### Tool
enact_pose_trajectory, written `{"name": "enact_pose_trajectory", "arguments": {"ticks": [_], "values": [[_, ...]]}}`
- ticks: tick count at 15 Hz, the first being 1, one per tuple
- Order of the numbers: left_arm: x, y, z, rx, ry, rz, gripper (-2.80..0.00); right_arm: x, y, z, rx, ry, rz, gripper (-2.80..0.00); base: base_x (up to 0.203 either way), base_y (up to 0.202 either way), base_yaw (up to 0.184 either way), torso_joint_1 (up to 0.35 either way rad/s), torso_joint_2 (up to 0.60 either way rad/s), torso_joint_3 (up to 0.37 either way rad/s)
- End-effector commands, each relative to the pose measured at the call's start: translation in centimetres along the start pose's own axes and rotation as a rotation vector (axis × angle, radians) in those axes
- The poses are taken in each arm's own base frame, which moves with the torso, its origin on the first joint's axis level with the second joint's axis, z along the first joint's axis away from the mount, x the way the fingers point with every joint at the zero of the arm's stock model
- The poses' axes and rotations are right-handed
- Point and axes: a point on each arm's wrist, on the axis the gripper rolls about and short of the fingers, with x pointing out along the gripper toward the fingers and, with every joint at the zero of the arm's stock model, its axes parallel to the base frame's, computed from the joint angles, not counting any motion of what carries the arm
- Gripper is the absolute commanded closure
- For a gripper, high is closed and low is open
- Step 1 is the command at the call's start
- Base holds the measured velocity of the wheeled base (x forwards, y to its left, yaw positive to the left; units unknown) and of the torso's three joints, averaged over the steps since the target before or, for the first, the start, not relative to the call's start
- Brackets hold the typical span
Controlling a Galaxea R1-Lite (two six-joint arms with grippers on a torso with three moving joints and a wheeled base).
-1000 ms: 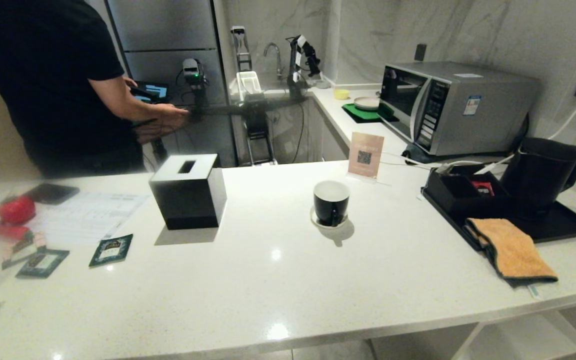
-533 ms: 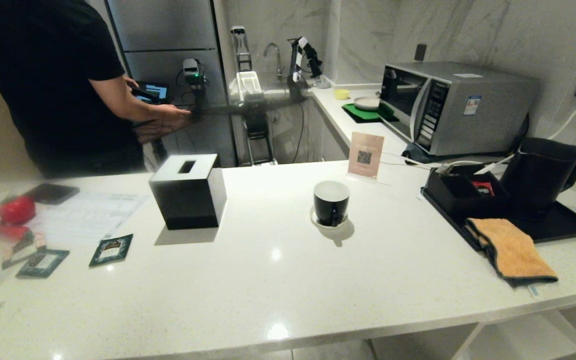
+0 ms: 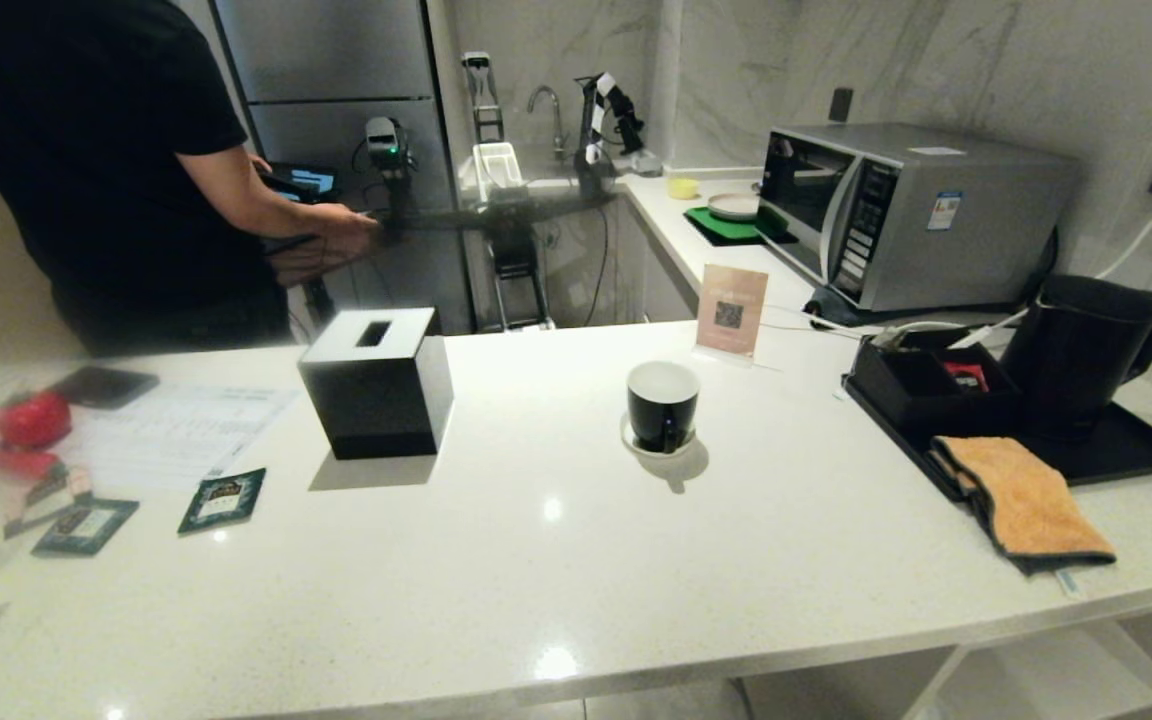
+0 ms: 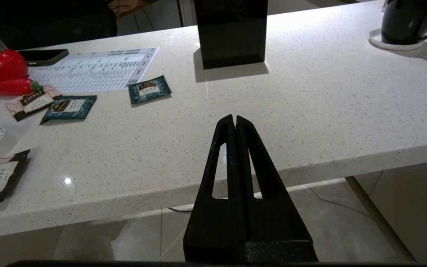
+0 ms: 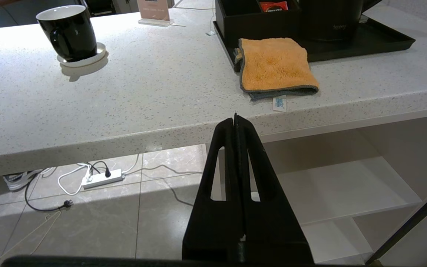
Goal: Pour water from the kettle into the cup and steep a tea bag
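Comparing w/ a sec ago, nothing's moved: left hand (image 4: 234, 119) and right hand (image 5: 234, 120) hang below the surface's (image 3: 556, 560) near edge, both pinched closed, empty. Kettle (image 3: 1076, 350) far right on its tray, cup (image 3: 663, 405) centre. You haven't started yet; tea bag packets lie at the left.

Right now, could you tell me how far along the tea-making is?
Nothing looks done yet. The cup sits on its saucer; the kettle rests on the black tray. Both hands, left hand and right hand, are shut and empty before the counter. Pouring and steeping remain.
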Motion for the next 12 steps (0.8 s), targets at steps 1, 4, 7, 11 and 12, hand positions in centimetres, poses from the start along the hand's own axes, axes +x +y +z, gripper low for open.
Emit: {"name": "enact_pose_trajectory", "arguments": {"ticks": [1,4,7,11,12], "values": [[0.01,0.0,0.01,0.002,0.001,0.0,0.0,0.01,0.0,0.01,0.001,0.001,0.0,0.0,0.0,0.0,0.0,0.0,0.0,0.0],[0.01,0.0,0.01,0.002,0.001,0.0,0.0,0.01,0.0,0.01,0.001,0.001,0.001,0.0,0.0,0.0,0.0,0.0,0.0,0.0],[0.01,0.0,0.01,0.002,0.001,0.0,0.0,0.01,0.0,0.01,0.001,0.001,0.0,0.0,0.0,0.0,0.0,0.0,0.0,0.0],[0.01,0.0,0.01,0.003,0.001,0.0,0.0,0.01,0.0,0.01,0.001,0.001,0.0,0.0,0.0,0.0,0.0,0.0,0.0,0.0],[0.01,0.0,0.01,0.002,0.001,0.0,0.0,0.01,0.0,0.01,0.001,0.001,0.0,0.0,0.0,0.0,0.0,0.0,0.0,0.0]]}}
